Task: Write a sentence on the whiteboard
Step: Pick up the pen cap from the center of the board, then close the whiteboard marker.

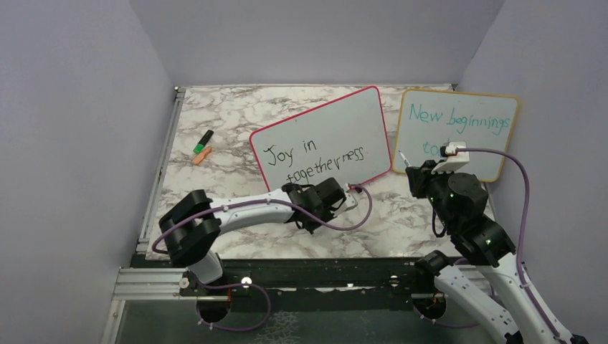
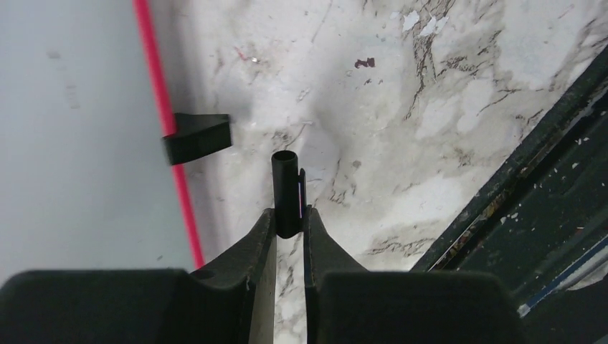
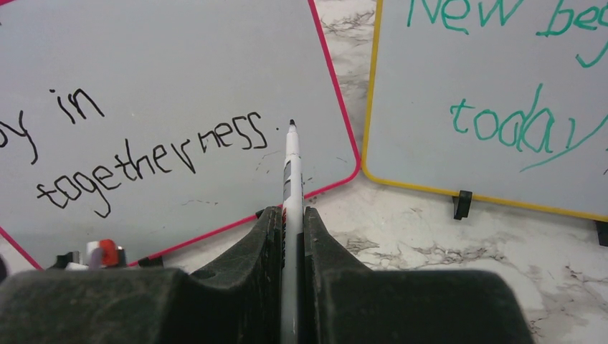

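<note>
Black-tipped marker [image 3: 290, 168] points just inside red-pink whiteboard [image 3: 179, 57] edge.

The table [image 1: 236, 115] has a white, grey-veined marble top, with a metal rail [image 1: 168, 143] along its left edge and a dark rail [image 1: 323, 269] along its near edge. The red-framed whiteboard [image 1: 323, 140] stands near the middle on small black feet [image 2: 197, 137] that rest on the top. Just to its right, toward the far right corner, the yellow-framed board [image 1: 459, 129] stands on dark feet [image 3: 463, 204] of its own. Well apart, at the far left, a green-and-black marker [image 1: 203, 141] lies flat, with a small orange piece [image 1: 201, 155] just beside its near end.
</note>
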`<state>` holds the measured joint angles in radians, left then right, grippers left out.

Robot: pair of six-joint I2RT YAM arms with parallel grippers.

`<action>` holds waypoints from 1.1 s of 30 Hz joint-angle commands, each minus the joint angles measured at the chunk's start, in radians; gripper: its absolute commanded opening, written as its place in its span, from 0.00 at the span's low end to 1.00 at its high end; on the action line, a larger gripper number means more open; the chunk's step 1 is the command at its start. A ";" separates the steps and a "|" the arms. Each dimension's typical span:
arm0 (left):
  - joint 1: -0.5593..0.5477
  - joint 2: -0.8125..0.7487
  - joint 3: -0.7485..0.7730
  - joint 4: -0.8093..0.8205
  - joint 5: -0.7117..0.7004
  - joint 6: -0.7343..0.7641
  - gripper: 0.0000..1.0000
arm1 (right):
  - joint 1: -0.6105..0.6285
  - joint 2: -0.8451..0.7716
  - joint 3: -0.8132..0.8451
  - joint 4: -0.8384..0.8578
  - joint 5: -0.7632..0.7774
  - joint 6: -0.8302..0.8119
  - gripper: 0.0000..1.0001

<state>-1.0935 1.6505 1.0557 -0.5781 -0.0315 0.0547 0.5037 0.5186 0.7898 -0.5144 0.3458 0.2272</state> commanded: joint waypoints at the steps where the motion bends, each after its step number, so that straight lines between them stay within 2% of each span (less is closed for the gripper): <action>1: -0.005 -0.152 -0.023 0.005 -0.103 0.075 0.00 | -0.004 0.010 0.007 -0.003 -0.050 -0.012 0.01; 8: -0.005 -0.334 -0.082 0.056 -0.160 0.216 0.00 | -0.003 0.048 0.025 0.004 -0.236 -0.040 0.01; 16: -0.005 -0.450 -0.095 0.088 -0.162 0.446 0.00 | -0.003 0.130 0.099 -0.044 -0.502 -0.121 0.00; 27: -0.005 -0.597 -0.145 0.171 -0.064 0.721 0.00 | -0.004 0.215 0.149 -0.019 -0.877 -0.147 0.01; 33: -0.005 -0.680 -0.218 0.268 -0.013 0.821 0.00 | -0.003 0.231 0.159 -0.015 -0.987 -0.161 0.00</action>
<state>-1.0946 1.0271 0.8810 -0.4034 -0.1143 0.7631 0.5037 0.7479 0.9108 -0.5430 -0.4995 0.0879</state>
